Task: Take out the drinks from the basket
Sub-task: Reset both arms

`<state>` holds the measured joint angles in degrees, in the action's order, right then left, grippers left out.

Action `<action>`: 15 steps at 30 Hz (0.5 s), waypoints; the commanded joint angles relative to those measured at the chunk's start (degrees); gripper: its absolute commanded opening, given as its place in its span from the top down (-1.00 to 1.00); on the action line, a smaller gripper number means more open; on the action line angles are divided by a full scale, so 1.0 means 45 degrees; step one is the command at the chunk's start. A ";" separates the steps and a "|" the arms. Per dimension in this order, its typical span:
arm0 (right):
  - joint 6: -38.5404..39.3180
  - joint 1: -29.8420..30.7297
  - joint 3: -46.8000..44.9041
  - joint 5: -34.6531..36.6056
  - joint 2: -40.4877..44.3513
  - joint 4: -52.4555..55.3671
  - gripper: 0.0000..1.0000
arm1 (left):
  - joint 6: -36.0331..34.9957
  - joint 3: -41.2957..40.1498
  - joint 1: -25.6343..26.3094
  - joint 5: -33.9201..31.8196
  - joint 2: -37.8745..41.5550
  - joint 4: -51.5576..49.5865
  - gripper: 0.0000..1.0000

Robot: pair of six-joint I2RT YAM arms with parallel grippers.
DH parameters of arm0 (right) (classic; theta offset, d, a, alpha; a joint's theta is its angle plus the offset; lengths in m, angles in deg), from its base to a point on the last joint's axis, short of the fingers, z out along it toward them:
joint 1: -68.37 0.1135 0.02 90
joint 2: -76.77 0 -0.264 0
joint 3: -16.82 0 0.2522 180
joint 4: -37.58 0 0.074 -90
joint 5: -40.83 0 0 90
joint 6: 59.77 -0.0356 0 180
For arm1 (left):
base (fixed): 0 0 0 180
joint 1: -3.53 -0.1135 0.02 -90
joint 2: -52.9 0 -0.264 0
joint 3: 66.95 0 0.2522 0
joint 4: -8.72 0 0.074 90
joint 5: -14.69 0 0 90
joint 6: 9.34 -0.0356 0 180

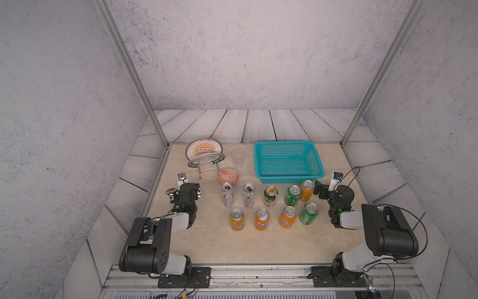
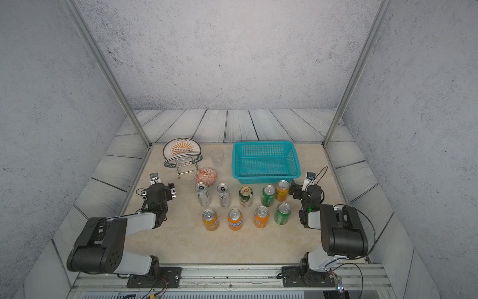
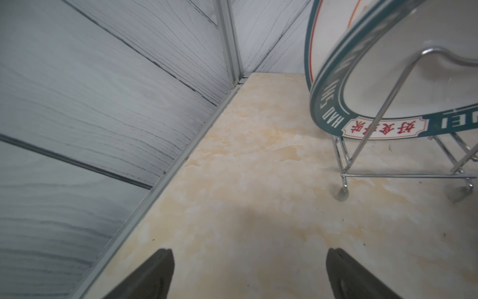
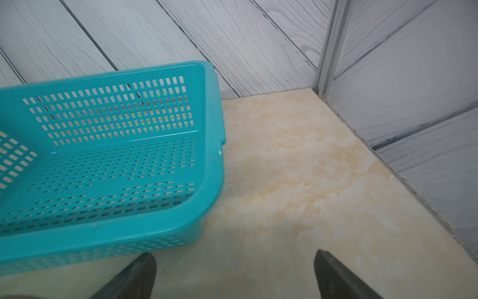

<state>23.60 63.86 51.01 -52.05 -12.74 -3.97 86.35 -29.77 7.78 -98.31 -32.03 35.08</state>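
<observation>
The teal basket (image 1: 289,178) (image 2: 266,178) stands at the back right of the table and is empty; its mesh floor and rim (image 4: 103,233) show in the right wrist view. Several drinks stand upright in two rows on the table in front of it: two white cans (image 1: 227,194) (image 1: 248,195), a green-and-cream one (image 1: 270,196), two green ones (image 1: 293,196) (image 1: 308,213) and several orange ones (image 1: 262,220). My left gripper (image 1: 190,187) (image 3: 249,252) is open over bare table left of the cans. My right gripper (image 1: 324,186) (image 4: 234,255) is open beside the basket's near right corner.
A wire rack with two plates (image 1: 205,161) (image 3: 388,103) stands at the back left. A clear cup (image 1: 238,156) and a patterned bowl (image 1: 228,176) sit beside it. Metal frame posts (image 1: 348,143) and slanted side walls border the table.
</observation>
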 commanded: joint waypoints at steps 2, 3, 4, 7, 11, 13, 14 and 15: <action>0.0222 0.0159 0.0261 0.0026 -0.0082 0.0328 -0.99 | -0.0310 0.0684 -0.0459 0.1641 -0.0255 0.0066 -0.97; 0.0209 0.0163 0.0266 0.0040 -0.0069 0.0332 -0.99 | -0.0285 0.0594 -0.0532 0.1710 -0.0466 0.0472 -0.97; 0.0224 0.0161 0.0295 0.0053 -0.0088 0.0353 -0.99 | -0.0360 0.0430 -0.0555 0.1832 -0.0642 0.0951 -0.97; 0.0233 0.0174 0.0307 0.0102 -0.0085 0.0398 -0.99 | -0.0324 0.0469 -0.0590 0.1872 -0.0572 0.0711 -0.98; 0.0232 0.0179 0.0286 0.0092 -0.0050 0.0384 -0.99 | -0.0338 0.0460 -0.0566 0.1869 -0.0533 0.0677 -0.97; 0.0247 0.0174 0.0266 0.0075 -0.0058 0.0344 -0.98 | -0.0345 0.0440 -0.0559 0.1860 -0.0537 0.0708 -0.97; 0.0244 0.0186 0.0266 0.0072 -0.0047 0.0331 -0.99 | -0.0334 0.0429 -0.0554 0.1870 -0.0532 0.0705 -0.97; 0.0246 0.0170 0.0262 0.0072 -0.0061 0.0329 -0.99 | -0.0346 0.0440 -0.0557 0.1870 -0.0542 0.0696 -0.97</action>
<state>23.97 64.19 51.53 -52.03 -12.74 -2.68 85.48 -28.57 5.58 -90.44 -34.39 37.31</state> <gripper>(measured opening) 0.995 0.987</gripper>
